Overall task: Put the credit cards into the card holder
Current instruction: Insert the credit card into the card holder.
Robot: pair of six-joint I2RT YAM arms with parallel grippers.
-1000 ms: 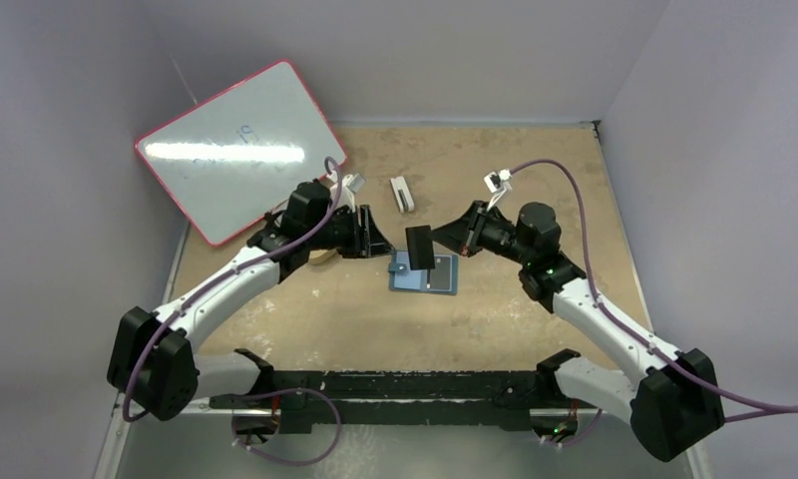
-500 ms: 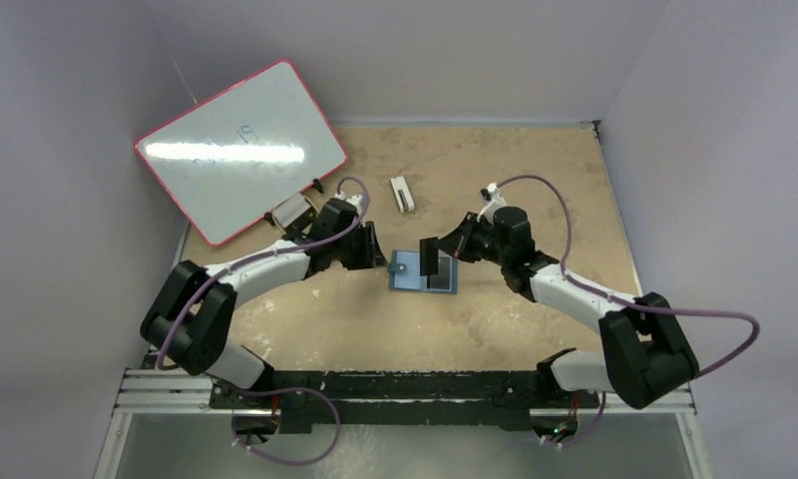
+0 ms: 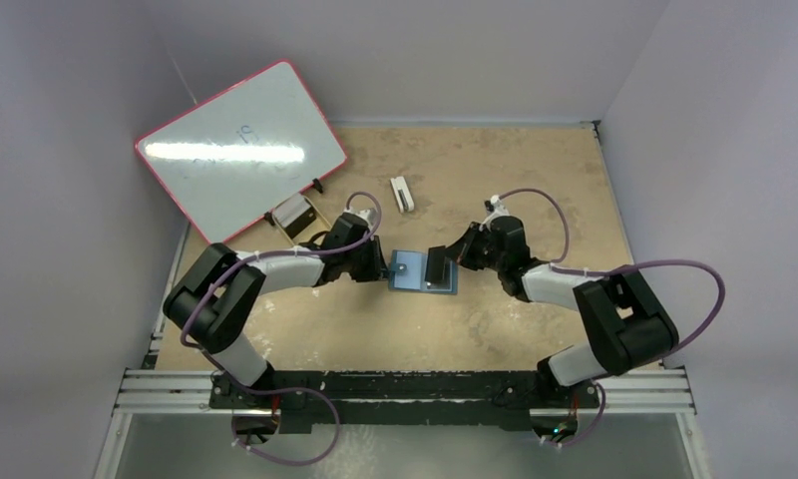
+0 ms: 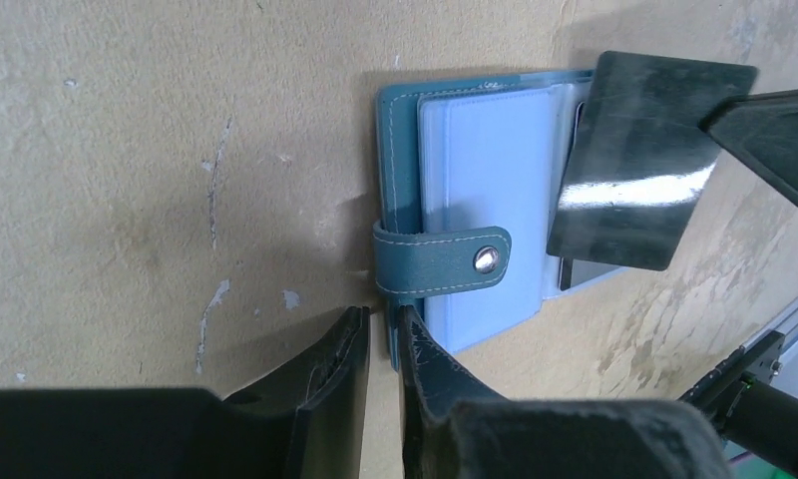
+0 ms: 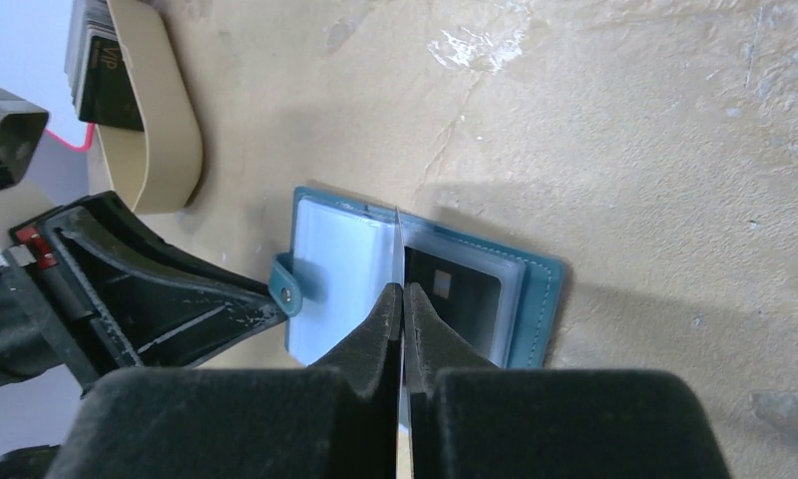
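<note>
Looking down from the top view, the holder (image 3: 415, 271) lies open and flat mid-surface (image 3: 535, 180), with bare room on every side. The block (image 3: 403, 194) and tray (image 3: 293, 214) sit well apart from it, up by the whiteboard (image 3: 237, 150). At its left edge is the left gripper (image 3: 384, 267), and the right gripper (image 3: 447, 261) is over its right half, pinching a card (image 3: 437, 267).

Left wrist: the fingers are nearly together with only a thin slit of bare surface between them. Their tips sit right at the holder's left edge, beside the strap (image 4: 440, 261). The card hangs tilted over the right pocket.

Right wrist: the jaws are pressed tight on the card, seen edge-on and lined up with the fold between the pockets. Can't tell if it touches. A second card (image 5: 455, 289) already sits in the right pocket.
</note>
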